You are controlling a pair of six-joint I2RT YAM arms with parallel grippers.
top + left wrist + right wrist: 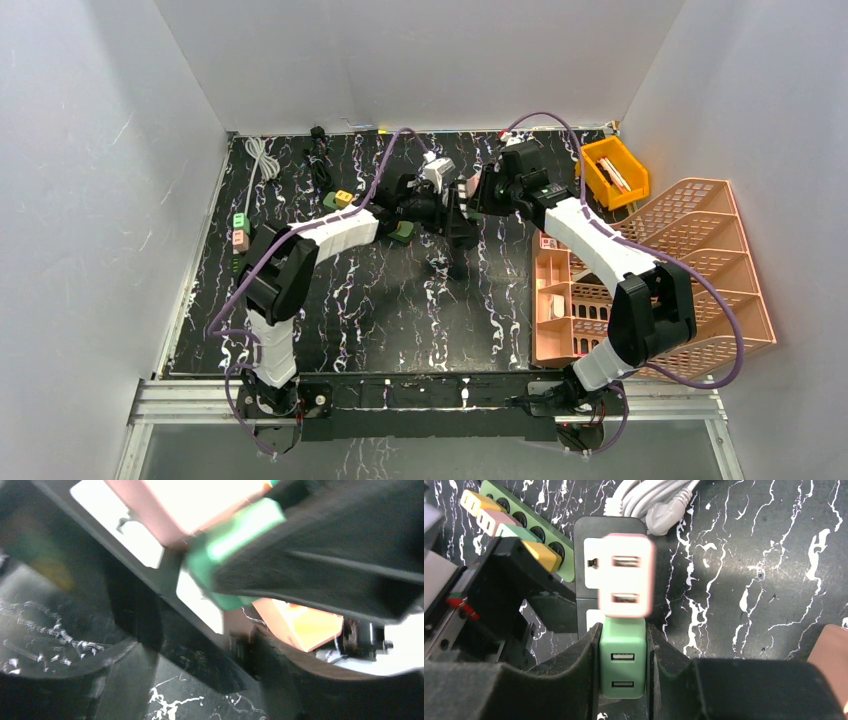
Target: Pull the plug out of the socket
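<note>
Right claw clamped tight; left claw spread wide.

The table is black with white marble veining and a light sheen. The green plug and pink plug are smooth matt plastic, and the strip is matt black plastic. At ten o'clock, the white cable looks smooth and rubbery. At three o'clock, the trays are latticed plastic.
</note>
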